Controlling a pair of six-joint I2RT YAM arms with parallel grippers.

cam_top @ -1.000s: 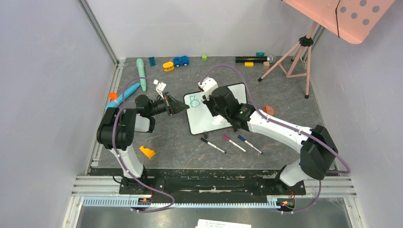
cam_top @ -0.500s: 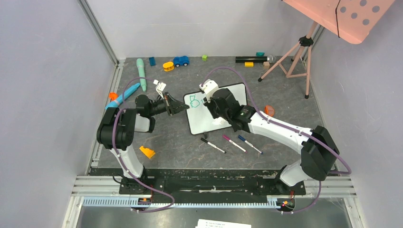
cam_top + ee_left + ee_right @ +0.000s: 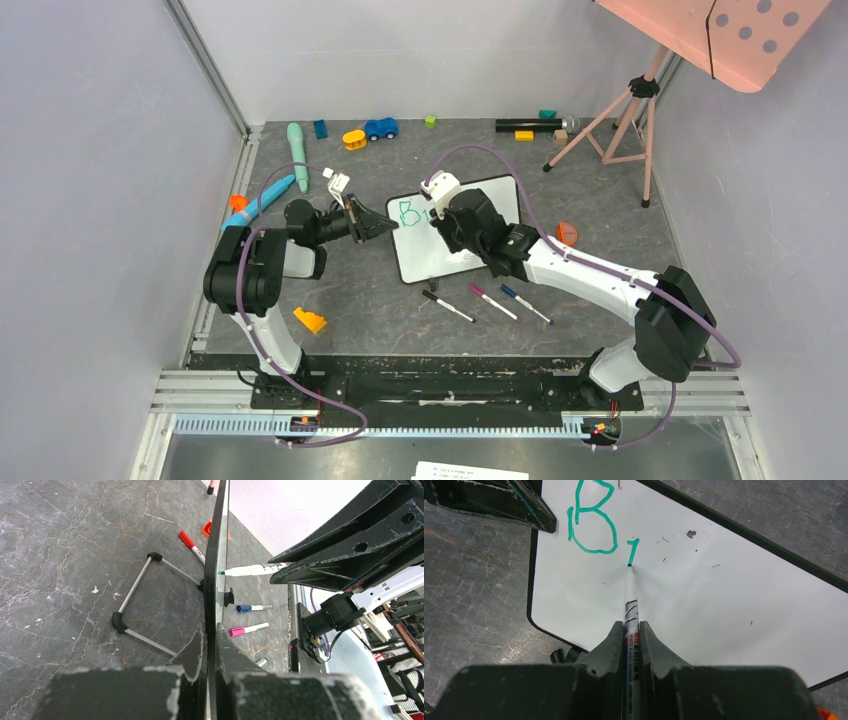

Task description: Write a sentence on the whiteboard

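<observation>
3 markers, blue toy car

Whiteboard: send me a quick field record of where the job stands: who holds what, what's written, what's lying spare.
Whiteboard: tilted up on the table, writing face toward the right arm
Left fingers: shut on the whiteboard's side edge
Right fingers: shut on a teal marker, tip touching the whiteboard
Sentence so far: teal "B" plus one short stroke beside it
Spare markers: three lying on the table between the whiteboard and the arm bases
</observation>
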